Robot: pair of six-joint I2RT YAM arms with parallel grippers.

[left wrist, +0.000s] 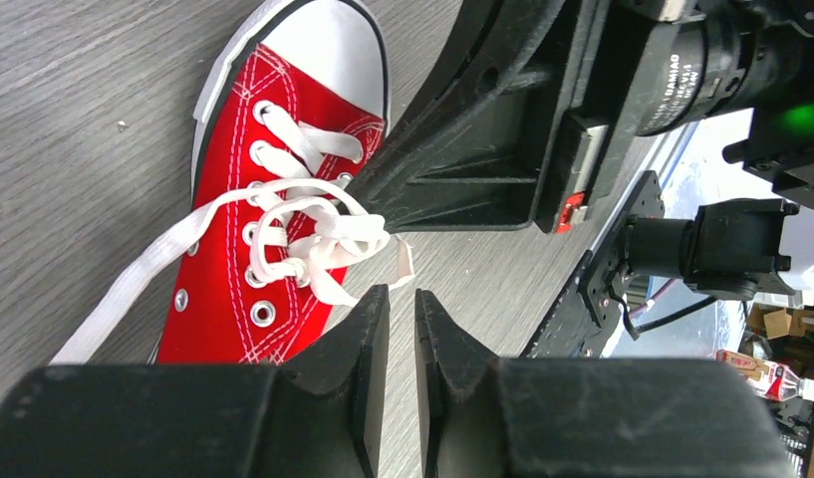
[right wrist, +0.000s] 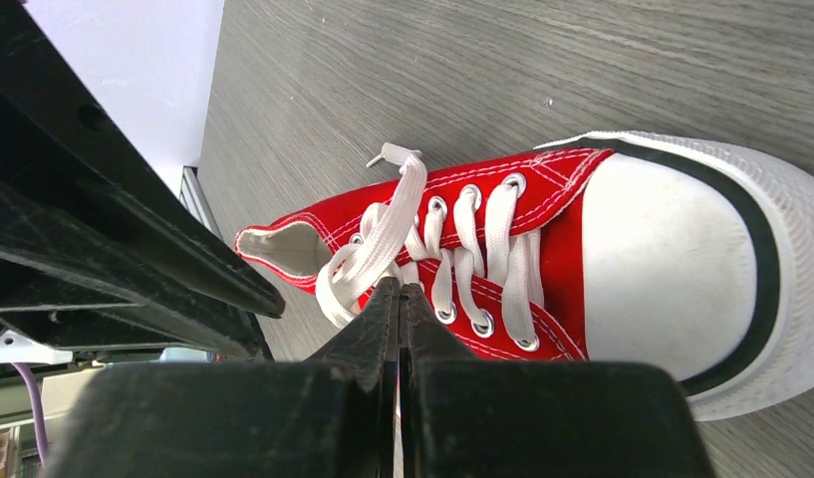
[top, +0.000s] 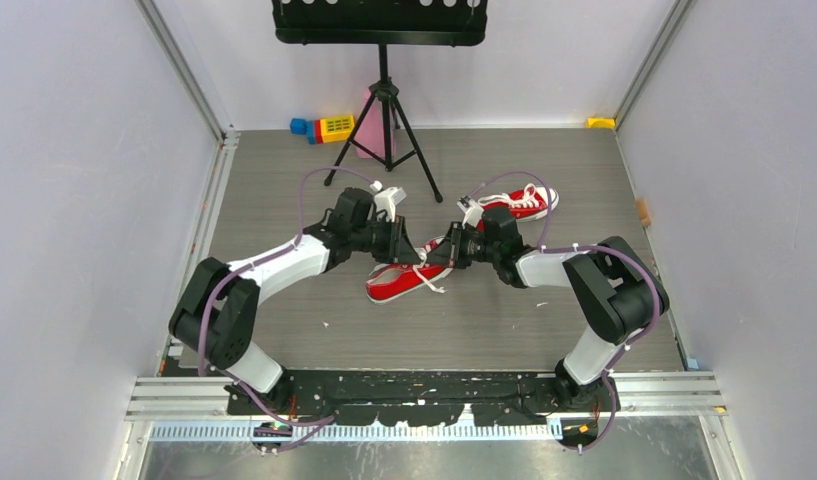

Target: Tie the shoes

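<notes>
Near shoe (top: 394,284) lies centre of tabletop (top: 484,310), lace (right wrist: 393,214) loose, no bow yet. Right claw (right wrist: 399,291) pressed together, apparently pinching lace over the eyelets; left claw (left wrist: 401,299) slightly apart, empty. 2nd shoe (top: 524,203) behind: knot state unreadable.

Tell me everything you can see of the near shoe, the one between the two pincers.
The near shoe is a red canvas low-top with white rubber sole, white toe cap and metal eyelets. It lies on the grey table, untied: its white laces form loose loops, one end trailing on the table. The right pincer is shut at those loops, seemingly pinching one; the left pincer hovers beside, slightly open.
</notes>
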